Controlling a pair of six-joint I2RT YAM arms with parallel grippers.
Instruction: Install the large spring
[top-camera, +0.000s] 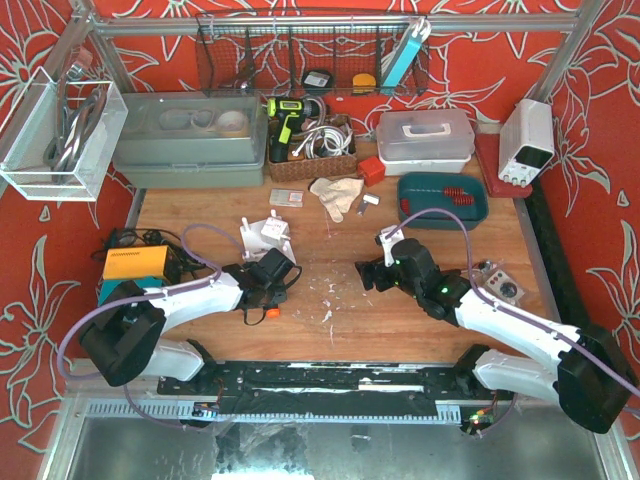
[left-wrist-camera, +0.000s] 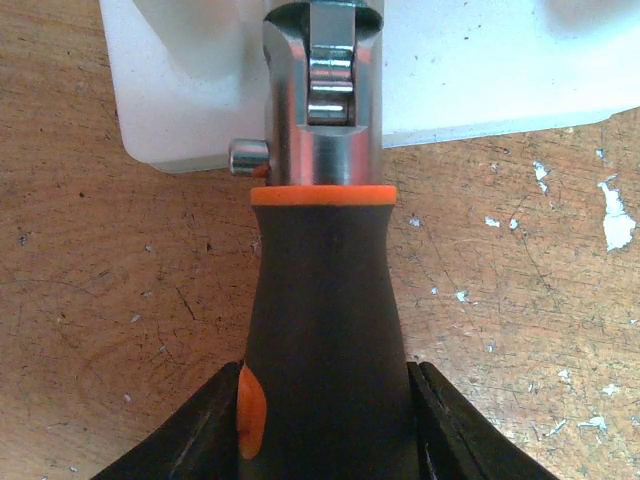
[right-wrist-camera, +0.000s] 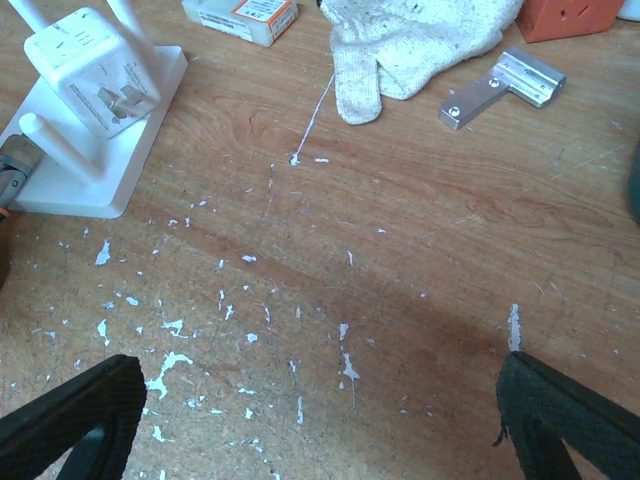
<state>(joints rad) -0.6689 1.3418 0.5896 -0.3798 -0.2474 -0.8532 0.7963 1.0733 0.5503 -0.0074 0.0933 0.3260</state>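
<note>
My left gripper (left-wrist-camera: 325, 420) is shut on the black and orange handle of a hand tool (left-wrist-camera: 325, 300). The tool's metal head (left-wrist-camera: 322, 100) rests against the edge of the white fixture base (left-wrist-camera: 480, 70). In the top view that gripper (top-camera: 263, 273) sits just below the white fixture (top-camera: 268, 235). My right gripper (right-wrist-camera: 318, 375) is open and empty above bare wood, with the fixture (right-wrist-camera: 95, 100) to its upper left. In the top view it (top-camera: 372, 258) is right of table centre. Small red spring-like parts (top-camera: 455, 192) lie in a teal tray; I cannot pick out the large spring.
A cloth glove (right-wrist-camera: 400, 40), a metal bracket (right-wrist-camera: 500, 85), a small boxed part (right-wrist-camera: 240, 15) and an orange block (right-wrist-camera: 575, 15) lie behind the fixture. The teal tray (top-camera: 415, 210), a white lidded box (top-camera: 425, 135) and a grey bin (top-camera: 190, 140) stand at the back. An orange device (top-camera: 135, 263) sits left.
</note>
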